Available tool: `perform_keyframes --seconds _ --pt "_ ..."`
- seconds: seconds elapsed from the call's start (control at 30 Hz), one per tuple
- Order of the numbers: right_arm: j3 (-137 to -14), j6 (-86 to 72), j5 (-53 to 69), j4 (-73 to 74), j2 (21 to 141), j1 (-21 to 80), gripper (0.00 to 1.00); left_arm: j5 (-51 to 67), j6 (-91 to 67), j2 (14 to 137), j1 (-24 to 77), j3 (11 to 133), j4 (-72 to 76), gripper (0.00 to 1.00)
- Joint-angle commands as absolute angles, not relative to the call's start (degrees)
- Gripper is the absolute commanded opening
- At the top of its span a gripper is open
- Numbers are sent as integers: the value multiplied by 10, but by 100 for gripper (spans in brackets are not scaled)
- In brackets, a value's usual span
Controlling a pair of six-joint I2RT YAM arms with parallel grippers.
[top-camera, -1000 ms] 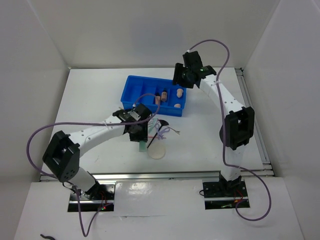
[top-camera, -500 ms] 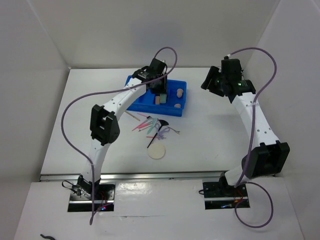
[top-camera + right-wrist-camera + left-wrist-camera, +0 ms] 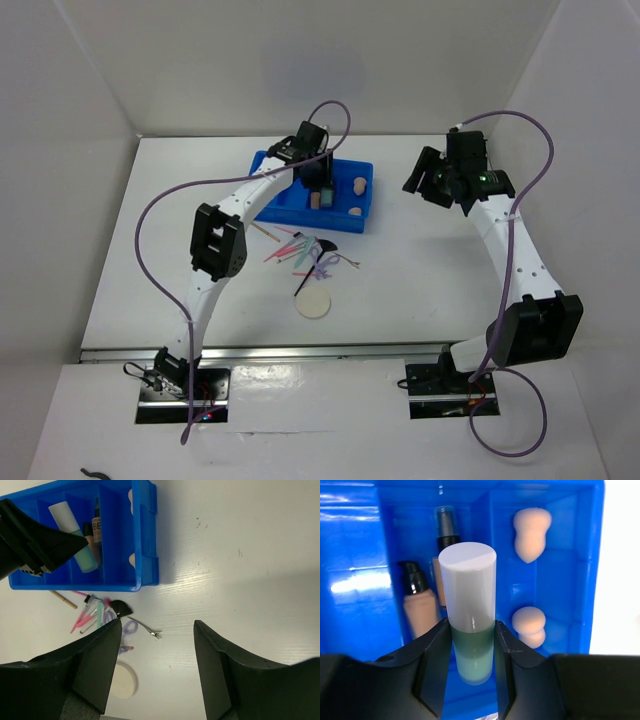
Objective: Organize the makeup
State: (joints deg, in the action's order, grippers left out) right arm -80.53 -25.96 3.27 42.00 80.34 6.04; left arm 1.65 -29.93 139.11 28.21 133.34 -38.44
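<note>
My left gripper (image 3: 318,181) hangs over the blue tray (image 3: 357,222), shut on the mint-green tube (image 3: 468,605) with a white cap, held upright over a middle compartment. Below it in the tray lie two beige dark-capped bottles (image 3: 419,611) and two peach sponges (image 3: 532,527). My right gripper (image 3: 424,181) is open and empty, raised above bare table to the right of the tray. On the table in front of the tray lie thin pink and green sticks (image 3: 290,248), a black brush (image 3: 120,608) and the round cream puff (image 3: 314,304).
Small purple-handled scissors (image 3: 129,627) and a metal clip (image 3: 148,627) lie by the sticks. A thin wooden stick (image 3: 63,599) sits near the tray's front wall. White walls enclose the table on three sides.
My left arm has swung from the pile on the table up over the tray, carrying the tube. My right arm has pulled away from the tray to the right.
</note>
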Motion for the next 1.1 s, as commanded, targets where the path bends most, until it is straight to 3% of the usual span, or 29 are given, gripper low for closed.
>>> perform_keyframes --seconds 0.0,0.07,0.2,0.4,0.57,0.7,0.77,0.8,0.97,1.07 --pt "-805 -261 49 421 800 57 67 42 -281 1396 280 1354 -349 44" --pt "-800 -261 49 416 800 57 70 50 -281 1396 279 1354 -344 64" --pt "-794 -261 54 416 800 57 71 66 -275 1363 274 1325 -333 81" --pt "-760 -261 66 416 788 69 71 55 -261 1308 269 1316 -354 85" --pt "-732 -272 32 423 782 127 70 24 -261 1207 264 1216 -349 76" --pt "-721 -286 11 429 782 186 64 -3 -256 1115 264 1144 -344 54" --pt "-721 -292 11 422 787 202 55 -21 -256 1090 258 1104 -349 45" --pt "-721 -292 11 422 787 222 52 -21 -256 1068 258 1092 -349 33" --pt "-750 -298 -5 392 851 264 16 -44 -256 1037 248 1052 -379 1" --pt "-807 -277 -5 368 917 265 8 -59 -269 1003 243 1028 -390 0"
